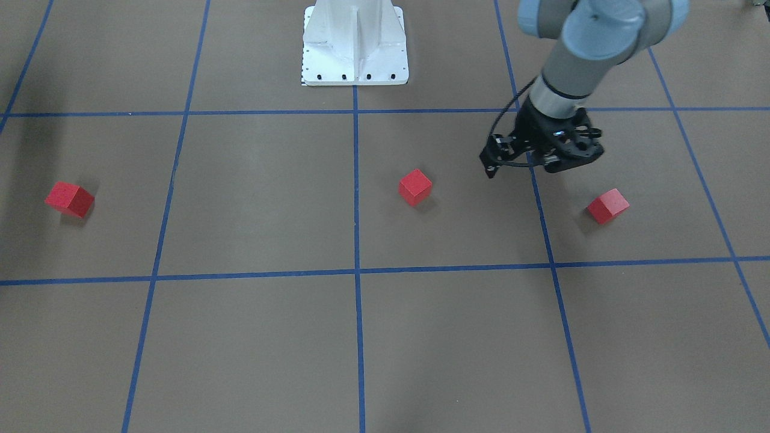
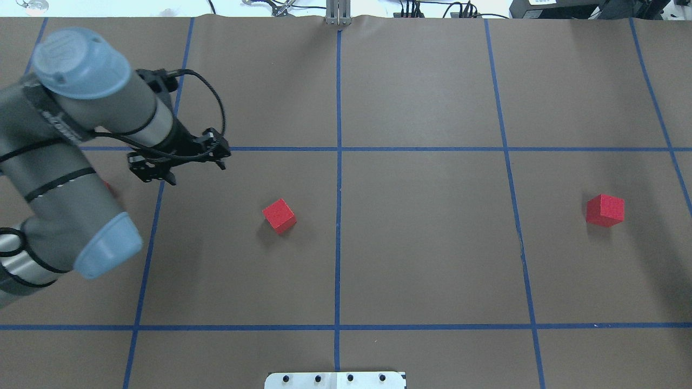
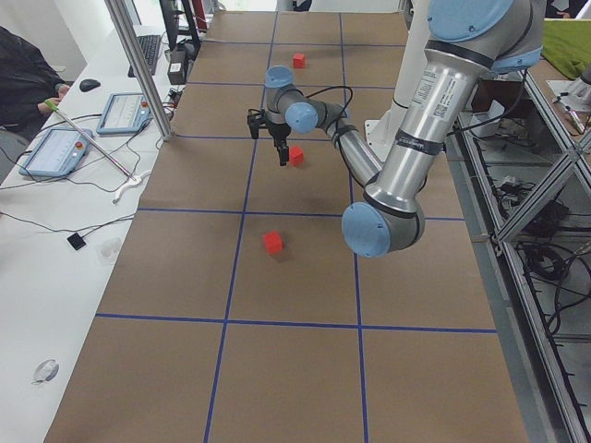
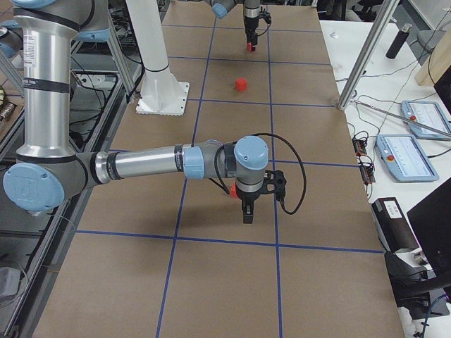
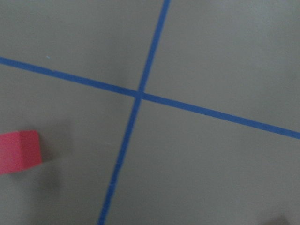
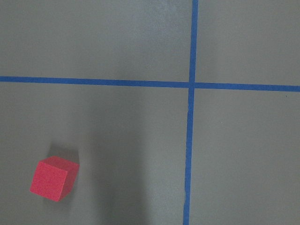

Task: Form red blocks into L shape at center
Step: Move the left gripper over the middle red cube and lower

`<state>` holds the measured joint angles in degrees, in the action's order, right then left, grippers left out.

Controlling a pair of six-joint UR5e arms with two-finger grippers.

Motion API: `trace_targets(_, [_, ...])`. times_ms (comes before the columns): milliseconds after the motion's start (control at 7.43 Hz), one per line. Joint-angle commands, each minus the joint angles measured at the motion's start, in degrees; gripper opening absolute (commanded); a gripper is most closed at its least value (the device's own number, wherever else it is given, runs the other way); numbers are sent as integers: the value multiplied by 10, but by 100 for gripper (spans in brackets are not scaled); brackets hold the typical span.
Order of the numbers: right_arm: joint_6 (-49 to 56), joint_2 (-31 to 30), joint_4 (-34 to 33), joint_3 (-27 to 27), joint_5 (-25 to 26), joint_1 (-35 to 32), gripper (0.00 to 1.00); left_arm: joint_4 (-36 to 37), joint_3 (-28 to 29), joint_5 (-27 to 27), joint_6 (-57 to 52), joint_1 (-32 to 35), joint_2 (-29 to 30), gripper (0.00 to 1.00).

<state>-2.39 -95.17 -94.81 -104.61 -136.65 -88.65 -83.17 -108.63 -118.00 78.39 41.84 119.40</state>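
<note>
The middle red block [image 1: 415,186] sits at the bench's [image 1: 240,349] center [image 1: 376,231], just beside the tape line [image 1: 356,180]. The left red block [image 1: 608,205] and right red block [image 1: 70,199] lie toward the bench's ends. The left end effector [image 1: 492,163] hangs empty between the middle and left blocks, and the right end effector [image 4: 246,213] hangs empty near the right one. Both are fully open.

Left arm [image 2: 59,178]: enters from overhead view's left. Elbow bent, forearm reaching forward, wrist turned down.
Left gripper [image 1: 556,168]: points down, hangs free, touches nothing, holds nothing. Fingers are spread wide apart.
Right arm [image 4: 148,164]: forearm stretched near-level outward, wrist turned down.
Right gripper [image 4: 246,215]: points straight down, hangs free, nothing in grasp. Fingers wide open; seen in side view only.
</note>
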Motion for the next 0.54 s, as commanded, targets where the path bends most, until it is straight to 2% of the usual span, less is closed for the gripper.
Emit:
trace_targets(0, [3, 0, 0, 1, 3, 1, 100, 25, 59, 67, 95, -81, 99, 100])
trace_targets(135, [4, 0, 1, 1, 2, 1, 100, -13, 76, 93, 101, -95, 101, 100])
trace_targets(269, [5, 0, 1, 1, 4, 1, 100, -47, 113, 93, 100, -96, 101, 100])
trace_targets(404, [5, 0, 2, 3, 5, 1, 100, -48, 120, 93, 99, -95, 100, 100])
